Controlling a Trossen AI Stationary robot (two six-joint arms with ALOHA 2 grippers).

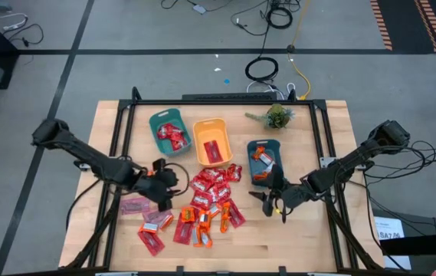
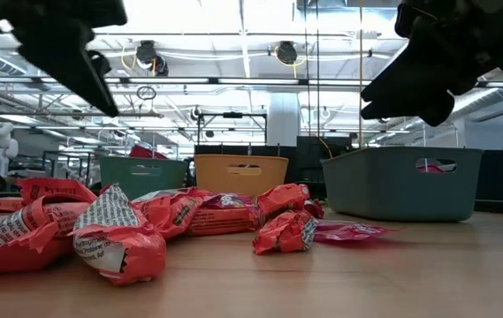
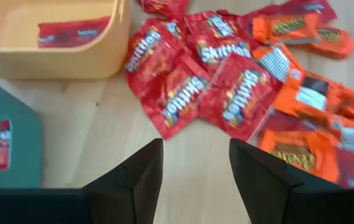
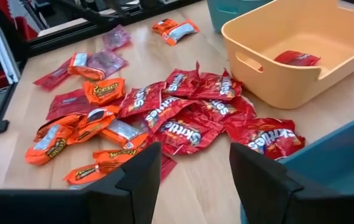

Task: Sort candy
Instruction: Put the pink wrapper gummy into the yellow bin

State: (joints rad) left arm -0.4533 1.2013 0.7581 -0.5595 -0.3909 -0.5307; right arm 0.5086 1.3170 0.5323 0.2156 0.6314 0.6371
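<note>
Both pincers, left pincer [image 3: 194,180] and right pincer [image 4: 195,180], are hovering open and empty; the candy [image 1: 211,184] is looking light, crinkly, slippery, so pinching a packet's flat edge seems best

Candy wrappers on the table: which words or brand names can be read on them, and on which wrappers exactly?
"Skittles": on the red packets piled beside the yellow bin.
"Reese's": on the orange packets.
Print on the pale pink packets and the white wrapper backs: too small or blurred to read.
</note>
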